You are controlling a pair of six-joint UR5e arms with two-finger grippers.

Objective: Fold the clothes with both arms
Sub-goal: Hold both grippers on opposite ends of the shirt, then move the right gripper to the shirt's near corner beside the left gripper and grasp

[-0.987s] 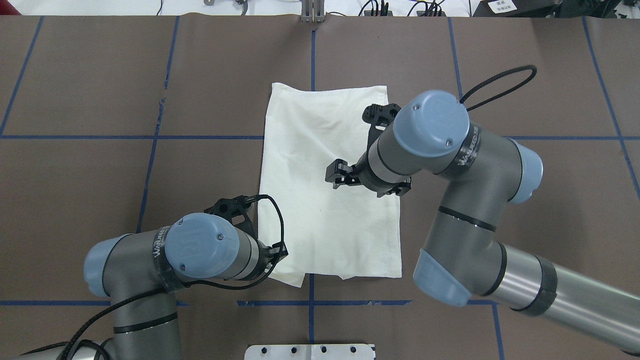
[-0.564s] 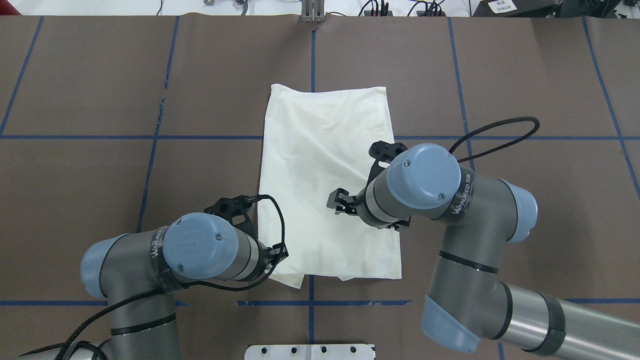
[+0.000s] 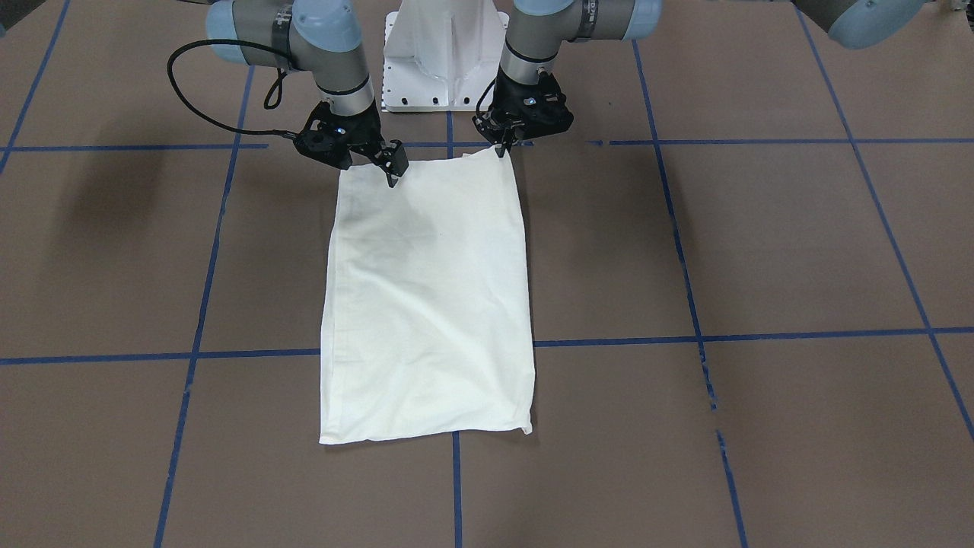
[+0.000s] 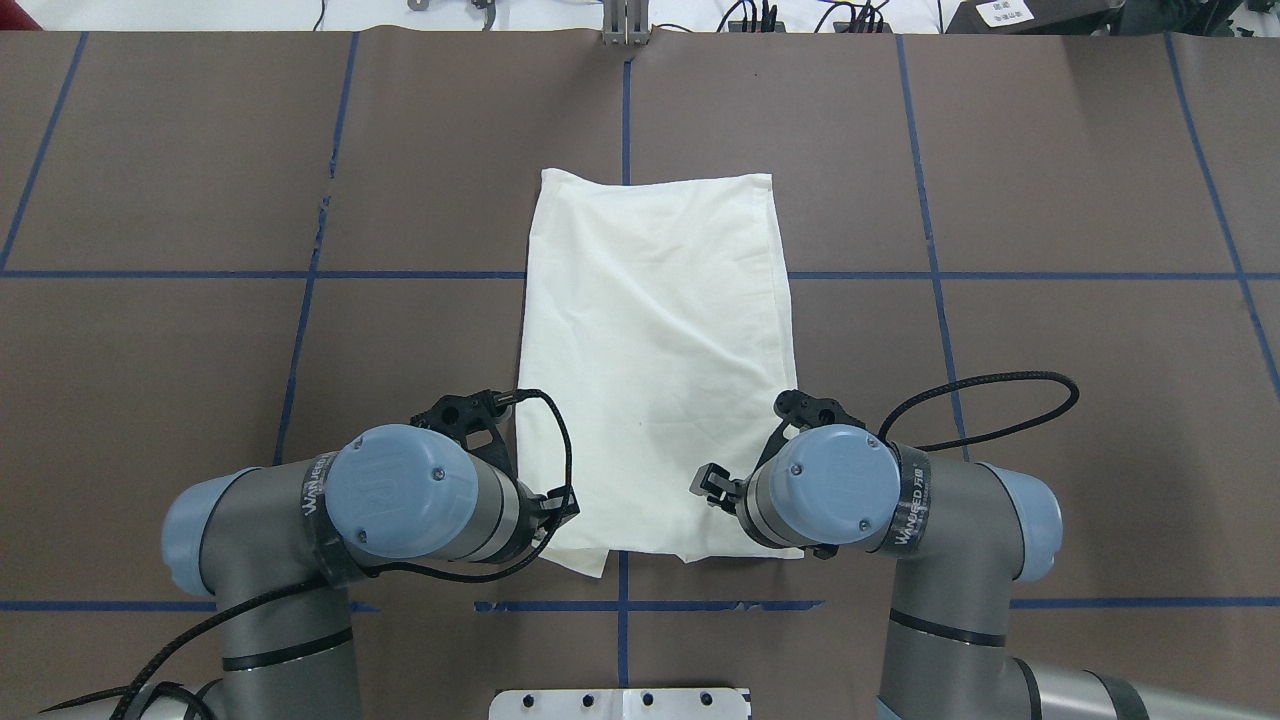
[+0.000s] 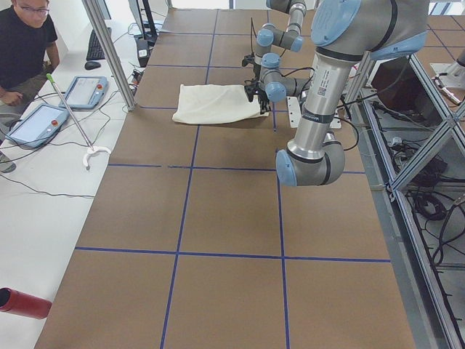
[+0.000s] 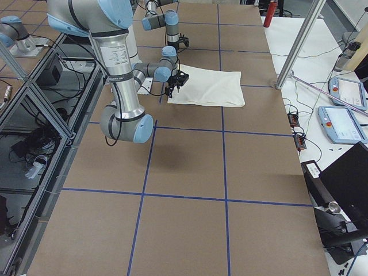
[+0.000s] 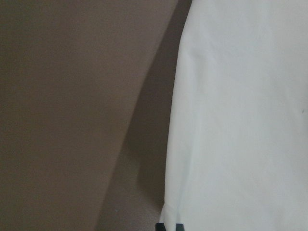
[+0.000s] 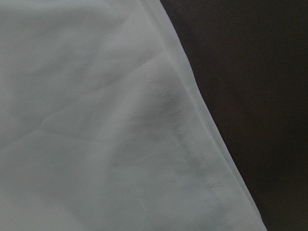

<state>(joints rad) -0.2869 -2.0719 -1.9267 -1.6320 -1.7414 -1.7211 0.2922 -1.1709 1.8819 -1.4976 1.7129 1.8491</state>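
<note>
Brown desk (image 3: 685, 251), blue-taped. From the front, the folded cream cloth (image 3: 426, 304) lies mid-desk, and the left gripper (image 3: 501, 151) pinches its robot-side corner, jaws narrow. Overhead, the right gripper (image 4: 712, 484) hovers over the other corner; its jaws stand wide open. It likely must grip before both lift.

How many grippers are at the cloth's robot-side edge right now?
2. The left gripper is at the cloth corner on the robot's left. The right gripper is over the same edge, near the opposite corner. Neither is hidden.
</note>
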